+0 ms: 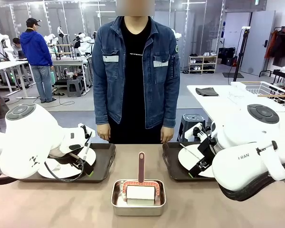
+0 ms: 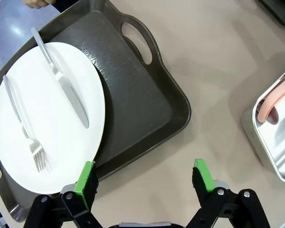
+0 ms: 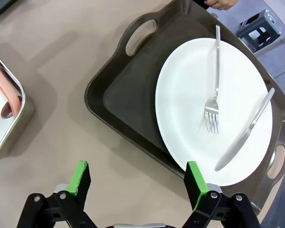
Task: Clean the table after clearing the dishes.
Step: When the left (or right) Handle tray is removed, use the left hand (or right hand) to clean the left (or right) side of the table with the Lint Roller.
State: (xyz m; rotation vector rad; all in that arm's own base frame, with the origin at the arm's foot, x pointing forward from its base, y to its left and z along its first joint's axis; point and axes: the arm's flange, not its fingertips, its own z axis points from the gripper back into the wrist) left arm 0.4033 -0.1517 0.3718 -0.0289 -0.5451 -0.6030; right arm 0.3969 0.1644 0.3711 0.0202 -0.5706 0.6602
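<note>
Over the beige table [image 2: 218,71], your left gripper [image 2: 143,173] hung spread wide and empty, with one green pad [image 2: 85,178] above the rim of the left tray [image 2: 137,114]. That dark, handled tray carried a round white plate [image 2: 61,152] with a fork [image 2: 22,118] and a knife [image 2: 71,97] lying on it. Your right gripper [image 3: 137,173] was equally spread and held nothing, one pad over the right tray [image 3: 128,99]. The second plate [image 3: 185,95] there bore its own fork [image 3: 214,76] and knife [image 3: 244,133]. Between the trays you had bare tabletop around the steel pan [image 1: 116,202]. A person [image 1: 135,71] stood at the far edge.
</note>
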